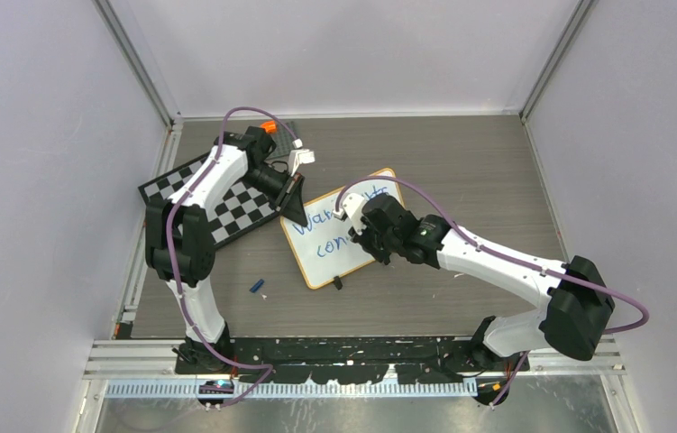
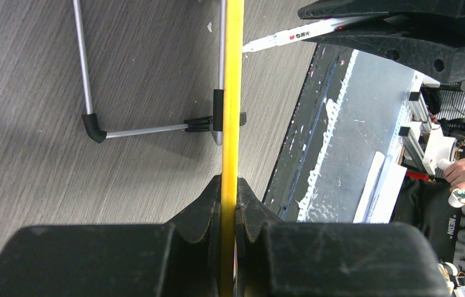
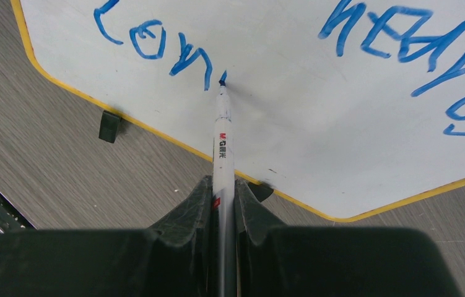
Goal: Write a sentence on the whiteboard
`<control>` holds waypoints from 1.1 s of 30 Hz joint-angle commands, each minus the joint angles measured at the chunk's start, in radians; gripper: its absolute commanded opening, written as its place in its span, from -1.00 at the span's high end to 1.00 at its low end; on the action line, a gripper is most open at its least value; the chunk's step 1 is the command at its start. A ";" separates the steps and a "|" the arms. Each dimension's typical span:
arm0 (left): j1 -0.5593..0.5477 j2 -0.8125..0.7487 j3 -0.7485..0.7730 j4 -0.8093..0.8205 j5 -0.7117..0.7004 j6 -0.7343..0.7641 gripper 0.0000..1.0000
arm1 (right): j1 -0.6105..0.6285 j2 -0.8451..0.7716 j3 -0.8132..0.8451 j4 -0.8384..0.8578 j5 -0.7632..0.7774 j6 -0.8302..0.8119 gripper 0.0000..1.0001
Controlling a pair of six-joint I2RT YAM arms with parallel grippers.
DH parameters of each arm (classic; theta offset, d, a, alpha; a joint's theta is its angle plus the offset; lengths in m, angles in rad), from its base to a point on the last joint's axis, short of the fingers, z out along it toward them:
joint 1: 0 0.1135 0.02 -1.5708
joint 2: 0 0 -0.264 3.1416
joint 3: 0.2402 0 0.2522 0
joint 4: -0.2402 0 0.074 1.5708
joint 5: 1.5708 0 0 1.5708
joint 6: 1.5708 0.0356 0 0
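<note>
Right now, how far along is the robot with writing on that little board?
Done: the first line of blue writing on the whiteboard looks finished. In hand: the second line reads about "con", and the marker, gripped in the right jaws, has its tip at the last letter. The left jaws clamp the board's yellow rim. Left: the rest of that word.

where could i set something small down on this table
Most open: the far right corner of the table, bordered by the whiteboard and the right arm with the marker. A narrower strip lies in front, between the whiteboard's near edge, the small blue object and the base rail. Crowded: left rear, where the checkered board, the left pincer and the whiteboard meet.
</note>
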State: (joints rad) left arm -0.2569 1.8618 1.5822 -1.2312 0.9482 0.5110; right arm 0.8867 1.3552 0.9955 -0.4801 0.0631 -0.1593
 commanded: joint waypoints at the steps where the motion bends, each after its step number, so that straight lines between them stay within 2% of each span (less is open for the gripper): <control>1: -0.016 0.038 0.008 0.020 -0.015 0.008 1.00 | 0.007 -0.006 -0.006 0.005 -0.009 -0.009 0.99; 17: -0.016 0.036 0.010 0.015 -0.017 0.011 1.00 | -0.018 0.015 0.072 0.049 0.044 0.010 1.00; 33: -0.016 0.049 0.006 0.022 -0.014 0.011 1.00 | -0.052 -0.010 0.015 0.028 0.071 -0.009 1.00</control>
State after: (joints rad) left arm -0.2550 1.8687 1.5852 -1.2320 0.9516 0.5140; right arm 0.8555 1.3636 1.0264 -0.4820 0.0719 -0.1558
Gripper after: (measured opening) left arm 0.091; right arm 0.194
